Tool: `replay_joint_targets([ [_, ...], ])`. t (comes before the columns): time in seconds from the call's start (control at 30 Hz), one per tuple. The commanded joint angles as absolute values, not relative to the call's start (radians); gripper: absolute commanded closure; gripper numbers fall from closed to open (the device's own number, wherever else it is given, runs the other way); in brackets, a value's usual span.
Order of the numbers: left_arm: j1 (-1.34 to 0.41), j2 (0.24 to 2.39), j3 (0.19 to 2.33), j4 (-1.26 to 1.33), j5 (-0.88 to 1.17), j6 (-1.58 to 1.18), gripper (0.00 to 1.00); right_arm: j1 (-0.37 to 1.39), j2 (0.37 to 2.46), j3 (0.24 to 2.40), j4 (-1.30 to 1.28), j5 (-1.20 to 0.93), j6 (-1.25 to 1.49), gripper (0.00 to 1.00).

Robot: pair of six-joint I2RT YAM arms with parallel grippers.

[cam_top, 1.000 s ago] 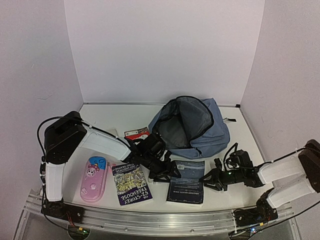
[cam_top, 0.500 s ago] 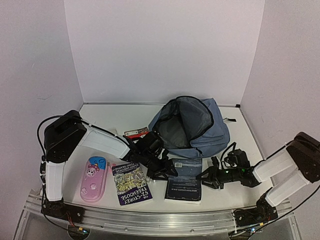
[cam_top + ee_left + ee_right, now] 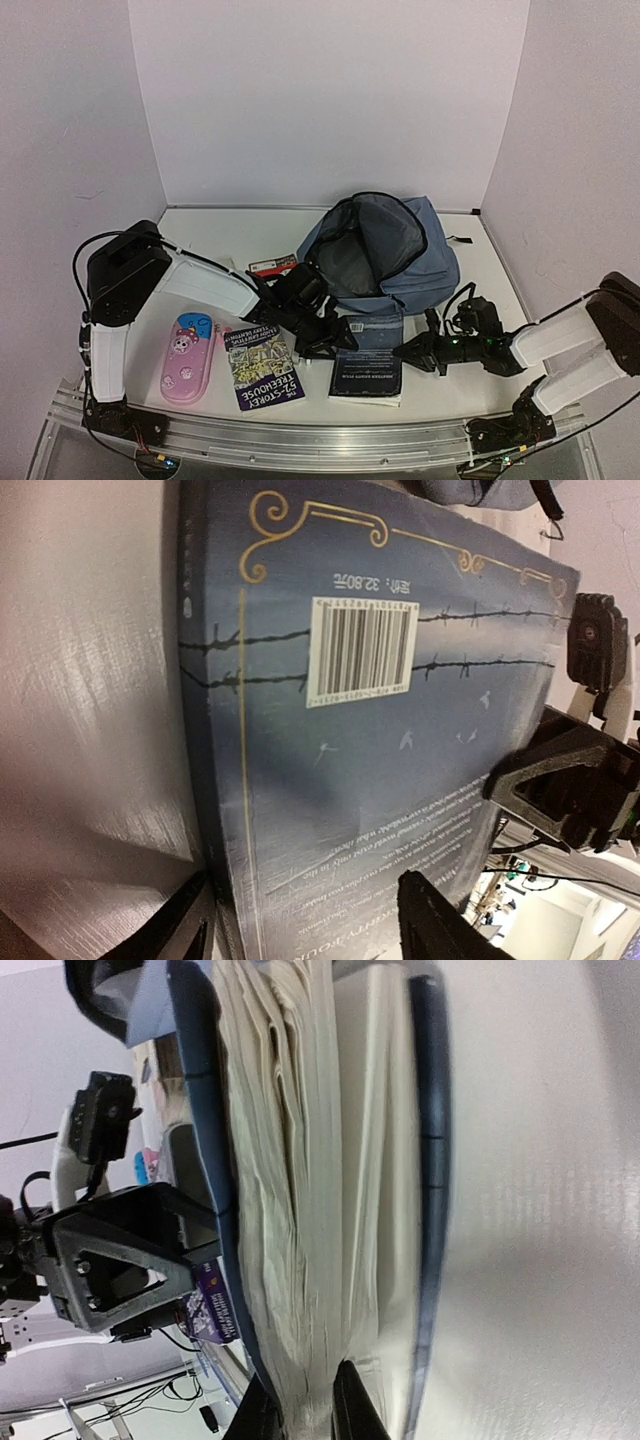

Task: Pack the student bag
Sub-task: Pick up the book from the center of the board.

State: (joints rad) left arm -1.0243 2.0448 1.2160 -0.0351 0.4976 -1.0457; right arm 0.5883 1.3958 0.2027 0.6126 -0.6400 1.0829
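The right hand (image 3: 305,1415), having just moved in from beside the dark blue book (image 3: 380,760), is pinching its page edge. The left hand (image 3: 310,920) is standing open astride the spine corner, holding nothing. The student bag (image 3: 430,265) is lying unzipped just behind the book on the bench (image 3: 220,225), so the book is probably getting lifted in next.
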Motion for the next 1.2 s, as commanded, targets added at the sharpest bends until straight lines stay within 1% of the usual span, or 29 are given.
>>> replay_joint_targets([
  [0.0,-1.045,1.94,1.18,0.045,0.43,-1.022,0.27,0.606,1.195,0.209,0.737,-0.602,1.165,1.0],
  [0.07,-1.034,1.891,1.152,0.045,0.403,-1.019,0.22,0.606,1.124,0.209,0.735,-0.597,1.186,1.0],
  [0.2,-1.025,1.822,1.134,0.062,0.406,-0.999,0.17,0.605,1.014,0.221,0.728,-0.605,1.212,1.0],
  [0.4,-1.023,1.729,1.127,0.088,0.427,-0.946,0.15,0.605,0.954,0.238,0.728,-0.632,1.204,1.0],
  [0.6,-1.022,1.673,1.103,0.117,0.444,-0.955,0.15,0.604,0.887,0.268,0.732,-0.665,1.188,1.0],
  [0.8,-1.02,1.66,1.096,0.129,0.444,-0.968,0.14,0.605,0.826,0.29,0.737,-0.695,1.192,1.0],
  [0.93,-1.02,1.665,1.101,0.159,0.48,-0.972,0.13,0.605,0.802,0.298,0.743,-0.707,1.195,1.0],
  [1.03,-1.02,1.667,1.099,0.215,0.525,-0.974,0.17,0.604,0.806,0.298,0.744,-0.711,1.192,1.0],
  [1.1,-1.02,1.664,1.082,0.279,0.56,-0.986,0.27,0.604,0.812,0.293,0.744,-0.707,1.186,1.0],
  [1.17,-1.02,1.658,1.061,0.337,0.581,-1.002,0.42,0.605,0.823,0.288,0.744,-0.7,1.18,1.0],
])
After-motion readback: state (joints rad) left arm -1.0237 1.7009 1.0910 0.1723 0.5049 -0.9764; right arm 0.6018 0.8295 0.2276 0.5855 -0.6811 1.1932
